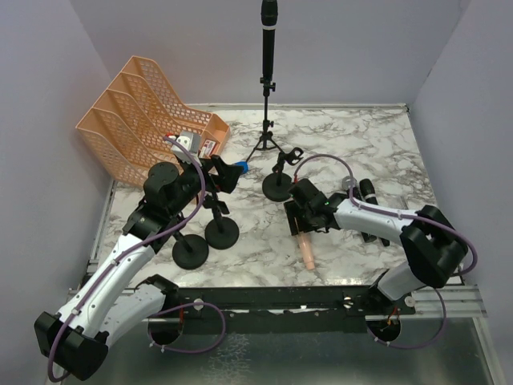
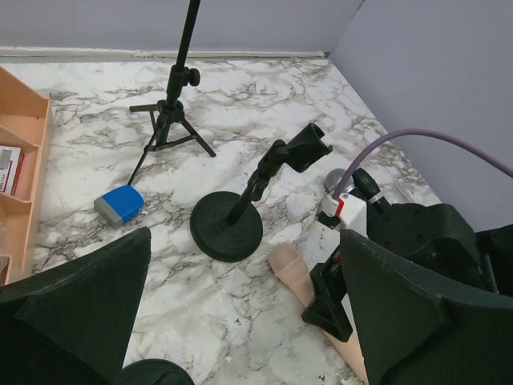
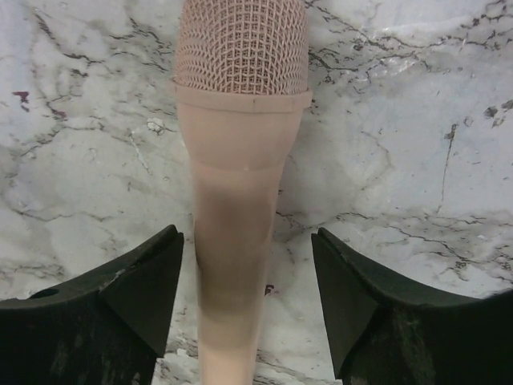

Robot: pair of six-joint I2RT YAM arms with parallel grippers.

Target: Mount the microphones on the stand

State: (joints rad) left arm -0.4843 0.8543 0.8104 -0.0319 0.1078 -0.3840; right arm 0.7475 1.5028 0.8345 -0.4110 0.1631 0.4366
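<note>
The pale pink microphone lies on the marble table, mesh head toward the back. My right gripper is down over its handle; in the right wrist view the pink microphone lies between the open fingers, with gaps on both sides. One black microphone sits atop the tall tripod stand. A black microphone and the silver-headed one lie at right, partly hidden by my right arm. My left gripper is open and empty, held above the table; its view shows an empty clip stand.
Two more round-base stands stand under my left arm. An orange file tray is at the back left. A small blue object lies near the tripod. Purple walls enclose the table.
</note>
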